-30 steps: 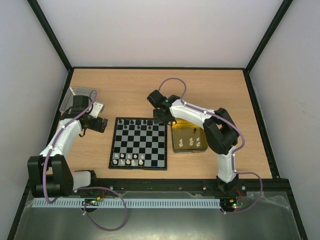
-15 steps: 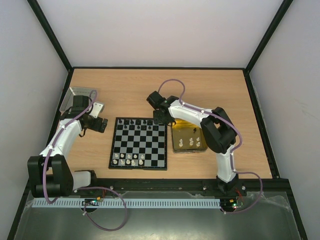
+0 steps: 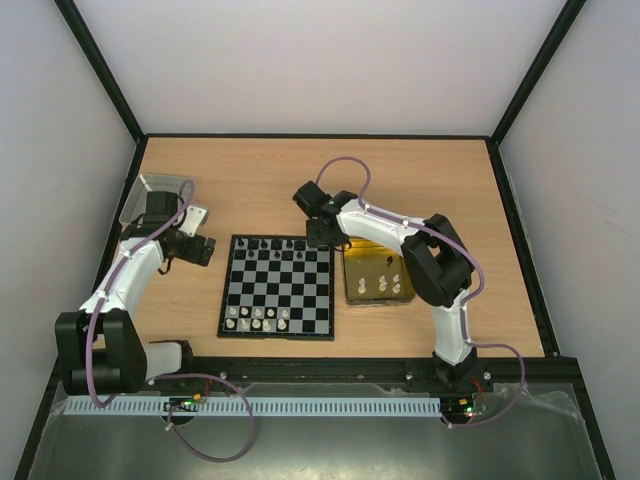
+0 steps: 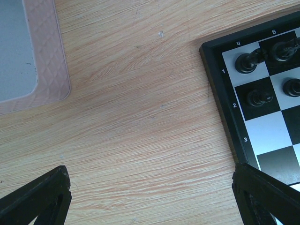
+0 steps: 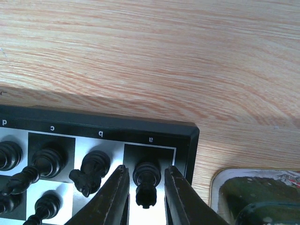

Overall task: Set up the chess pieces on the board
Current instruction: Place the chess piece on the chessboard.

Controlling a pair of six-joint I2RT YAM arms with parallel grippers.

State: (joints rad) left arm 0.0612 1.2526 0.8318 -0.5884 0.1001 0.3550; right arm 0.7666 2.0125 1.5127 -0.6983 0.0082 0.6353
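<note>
The board (image 3: pixel 276 336) lies mid-table with black chess pieces (image 3: pixel 275 243) along its far rows and white ones (image 3: pixel 257 318) along the near rows. My right gripper (image 3: pixel 322 238) hovers over the far right corner. In the right wrist view its fingers (image 5: pixel 115 192) stand slightly apart on either side of a black rook (image 5: pixel 146 180) standing on corner square "a", a small gap on each side; the gripper (image 5: pixel 145 187) is open. A black knight (image 5: pixel 91 171) stands next to it. My left gripper (image 3: pixel 205 250) is open above bare wood (image 4: pixel 150 173), left of the board's edge (image 4: pixel 225 93).
A gold tray (image 3: pixel 347 285) holding a few white pieces (image 3: pixel 380 283) sits right of the board, its corner (image 5: pixel 253 197) close to my right fingers. A silver-grey open tray lies at the far left, seen also as the tray (image 4: pixel 28 56) in the left wrist view.
My right jaws have opened slightly and are now on either side of the black rook on the corner square. The left arm has not moved.
</note>
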